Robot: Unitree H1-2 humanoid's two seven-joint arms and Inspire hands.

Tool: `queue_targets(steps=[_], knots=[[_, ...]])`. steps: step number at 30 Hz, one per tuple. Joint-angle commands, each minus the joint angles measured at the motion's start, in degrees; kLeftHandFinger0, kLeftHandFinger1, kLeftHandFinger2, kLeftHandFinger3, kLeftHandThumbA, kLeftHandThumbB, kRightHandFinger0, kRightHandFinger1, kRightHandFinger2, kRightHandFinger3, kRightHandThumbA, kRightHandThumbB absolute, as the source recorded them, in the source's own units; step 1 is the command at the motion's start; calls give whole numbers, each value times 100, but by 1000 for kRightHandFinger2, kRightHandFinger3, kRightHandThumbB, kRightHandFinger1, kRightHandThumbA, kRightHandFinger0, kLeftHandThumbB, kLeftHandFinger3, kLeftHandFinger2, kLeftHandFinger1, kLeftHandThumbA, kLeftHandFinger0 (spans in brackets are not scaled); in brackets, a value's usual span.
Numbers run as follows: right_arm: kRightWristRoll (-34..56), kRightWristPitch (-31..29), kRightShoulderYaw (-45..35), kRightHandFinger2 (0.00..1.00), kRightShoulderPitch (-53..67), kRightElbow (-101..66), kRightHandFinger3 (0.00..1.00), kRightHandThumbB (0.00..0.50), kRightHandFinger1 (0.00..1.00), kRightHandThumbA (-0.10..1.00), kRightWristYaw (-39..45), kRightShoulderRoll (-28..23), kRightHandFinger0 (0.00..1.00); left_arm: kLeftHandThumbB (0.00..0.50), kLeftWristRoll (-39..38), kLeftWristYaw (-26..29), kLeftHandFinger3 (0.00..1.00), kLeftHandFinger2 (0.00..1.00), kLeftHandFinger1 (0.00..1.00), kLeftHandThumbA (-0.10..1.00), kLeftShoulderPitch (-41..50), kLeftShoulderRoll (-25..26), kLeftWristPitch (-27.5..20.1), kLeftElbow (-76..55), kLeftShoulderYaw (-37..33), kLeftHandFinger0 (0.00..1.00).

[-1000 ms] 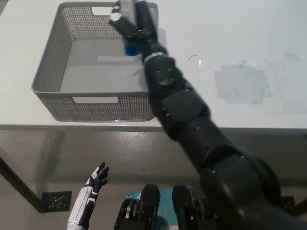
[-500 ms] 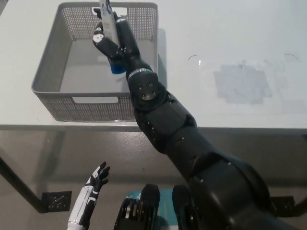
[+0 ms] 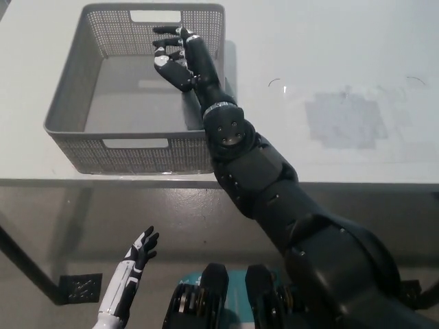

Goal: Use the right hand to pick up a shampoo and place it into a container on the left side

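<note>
Gone from the right hand (image 3: 177, 56) is the shampoo held half a second ago; its fingers (image 3: 164, 46) are now spread, holding nothing, above the one grey basket (image 3: 68, 123). I cannot tell where the bottle lies. One white left hand (image 3: 140, 252) rests low, fingers apart.

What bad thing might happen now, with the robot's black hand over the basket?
1. The black right robot hand is open above the grey basket, with its forearm crossing the right wall. Pulling back low might snag the rim.
2. The basket sits near the table front edge, so a drag might tip it off.
3. I cannot tell where the shampoo lies; it may be hidden under the arm.
The white left robot hand rests below.
</note>
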Motion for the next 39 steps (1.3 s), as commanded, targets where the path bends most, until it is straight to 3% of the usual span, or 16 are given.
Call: queue_targets(steps=[1,3,4,5,6,9,14,16,20,22,24,28,30,32,39], knots=[[18,-376,1,794,-221,-113,960,292,620,346,187,8,530,248,-74,-58,1000,1000,1000,1000,-99,61,-108,-132,15,1000],[-28,-407,36,990,-216,-109,1000,297,835,445,179,-11,724,247,-34,-41,1000,1000,1000,1000,-102,68,-121,-135,10,1000],[-73,-442,71,1000,-215,-99,1000,305,976,516,156,-26,866,244,6,-22,1000,1000,1000,1000,-101,70,-133,-140,5,1000],[-73,-475,72,1000,-215,-100,1000,332,1000,603,170,-35,986,258,26,-7,1000,1000,1000,1000,-96,65,-105,-157,7,1000],[-52,-506,63,1000,-210,-115,1000,336,1000,669,210,-44,1000,265,14,-6,1000,1000,1000,1000,-92,59,-81,-160,11,1000],[-47,-603,69,1000,-261,-184,1000,335,1000,840,293,-139,1000,270,37,-9,1000,1000,1000,1000,-140,68,-94,-122,1,1000],[7,-612,12,1000,-341,-581,1000,316,1000,934,403,-339,1000,276,13,-17,1000,1000,1000,1000,-169,72,-158,-94,7,1000],[0,-564,8,1000,-344,-762,1000,334,1000,975,424,-415,1000,275,14,-30,1000,1000,1000,1000,-184,81,-160,-81,0,1000],[125,-472,-111,1000,-265,-1493,1000,349,1000,965,526,-628,1000,268,-11,-64,1000,1000,1000,1000,-200,94,-94,-86,-7,1000],[101,-236,-118,1000,-177,-2016,1000,351,1000,992,533,-753,1000,258,-18,-75,1000,1000,1000,1000,-198,100,-102,-90,-10,1000],[113,-41,-161,1000,-87,-2590,1000,323,1000,990,553,-900,1000,273,-19,-75,1000,1000,1000,1000,-198,95,-62,-107,-10,1000],[185,303,-265,1000,125,-3629,1000,340,1000,1000,637,-1149,1000,285,-2,-72,1000,1000,1000,1000,-215,102,-40,-106,-11,1000],[208,588,-307,1000,308,-4226,1000,348,1000,1000,696,-1258,1000,267,-42,-90,1000,1000,1000,1000,-223,87,-56,-94,-14,1000],[170,682,-322,1000,607,-4922,1000,323,1000,1000,764,-1419,1000,257,-17,-88,1000,1000,1000,1000,-240,108,-123,-51,-18,1000],[401,1143,-345,1000,1833,-6648,1000,342,1000,1000,1070,-1692,1000,254,81,-43,1000,1000,1000,1000,-180,113,-50,-115,-25,1000]])
